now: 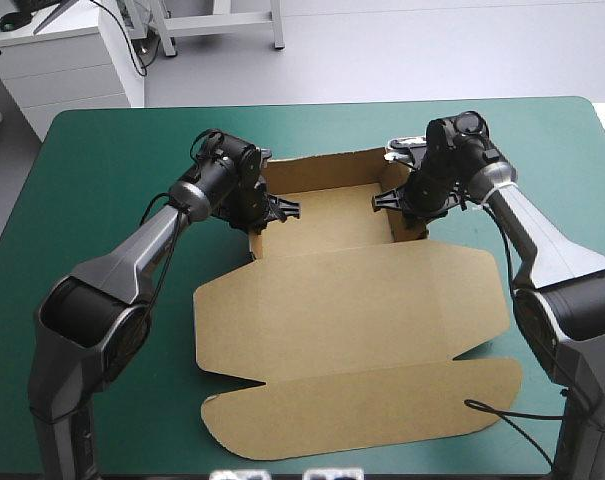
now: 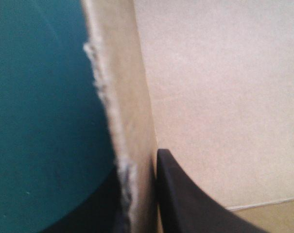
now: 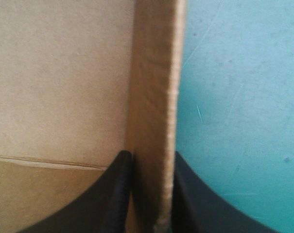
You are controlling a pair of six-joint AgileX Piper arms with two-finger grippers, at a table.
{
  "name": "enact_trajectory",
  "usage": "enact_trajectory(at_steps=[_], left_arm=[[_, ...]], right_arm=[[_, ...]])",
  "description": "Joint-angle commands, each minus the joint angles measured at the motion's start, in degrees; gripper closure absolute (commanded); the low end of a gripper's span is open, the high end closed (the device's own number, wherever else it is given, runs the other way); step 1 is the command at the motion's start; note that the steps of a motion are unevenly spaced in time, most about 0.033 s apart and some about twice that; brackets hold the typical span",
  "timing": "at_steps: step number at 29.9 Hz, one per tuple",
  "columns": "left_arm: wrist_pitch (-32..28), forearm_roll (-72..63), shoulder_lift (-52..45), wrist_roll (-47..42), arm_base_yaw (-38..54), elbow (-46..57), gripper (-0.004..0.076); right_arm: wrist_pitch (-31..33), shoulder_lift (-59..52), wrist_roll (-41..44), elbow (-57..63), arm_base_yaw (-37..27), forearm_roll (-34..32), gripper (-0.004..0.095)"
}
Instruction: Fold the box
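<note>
1. Black fingers of the left gripper [image 2: 137, 167] pinch the raised left wall of the brown box [image 2: 129, 97], one finger inside and one outside, all but closed on the board.
2. Right gripper [image 3: 151, 156] stands open around the opposite wall, a finger on each side.
3. Both walls stand upright on the tray [image 1: 332, 215] at the box's far end; the lid [image 1: 352, 310] lies flat, its front flap close to the table's near edge.
4. Teal-green cover [image 1: 102, 150] lies bare around the box, widest on the left.
5. Count: one box, two grippers.
6. Only the high view shows the whole lid and back wall; the wrist views show the walls' rough cut edges.
</note>
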Motion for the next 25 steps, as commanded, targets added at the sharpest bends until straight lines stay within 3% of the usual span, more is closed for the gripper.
enact_trajectory(at_steps=[1,4,7,17,25], left_arm=[[4.1,-0.7,-3.0,0.7,-0.4,-1.5,0.0514],[4.1,-0.8,-3.0,0.7,-0.4,-1.5,0.0399],[4.1,0.0,-3.0,0.6,-0.4,-1.5,0.033],[4.1,1.0,-3.4,1.4,-0.3,-11.1,0.033],[4.1,1.2,-10.4,2.6,-0.3,-18.7,0.0367]], right_arm=[[0.2,-3.3,-0.6,-1.7,-0.2,1.4,0.0432],[0.2,-3.3,-0.6,-1.7,-0.2,1.7,0.0274],[0.1,-3.3,-0.4,-1.7,-0.2,1.6,0.0217],[-3.2,-3.3,1.4,-6.4,-0.2,-0.4,0.0218],[0.2,-5.6,1.6,-13.4,-0.2,-2.1,0.022]])
